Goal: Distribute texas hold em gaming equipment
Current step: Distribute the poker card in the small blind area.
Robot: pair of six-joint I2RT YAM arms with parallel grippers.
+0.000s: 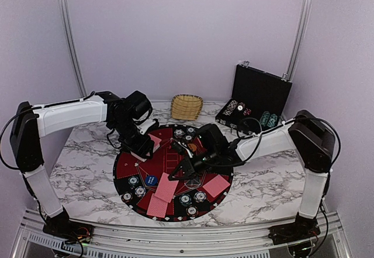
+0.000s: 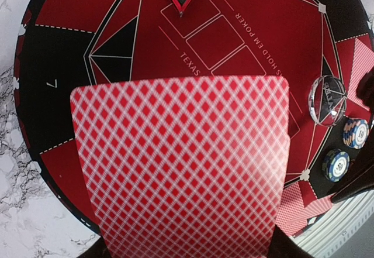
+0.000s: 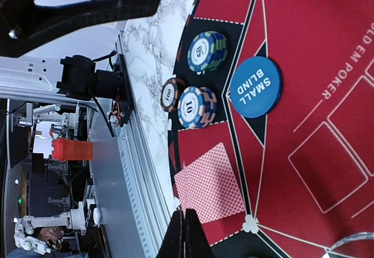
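Left pincer (image 1: 145, 148): clamped on red lattice-backed playing card (image 2: 181, 164), held above round black-and-red felt mat (image 2: 52, 65). Right pincer (image 3: 186, 234): fingers together, gripping a red-backed playing card, over mat near blue round "small blind" disc (image 3: 255, 86) and striped poker chips (image 3: 205, 50).

Marble table (image 1: 263, 191) carries round mat (image 1: 125, 165), wicker basket (image 1: 187, 106), open black case (image 1: 260, 91).

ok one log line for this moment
left gripper: shut on red-backed card over mat | right gripper: shut on red-backed card | small blind button: on mat
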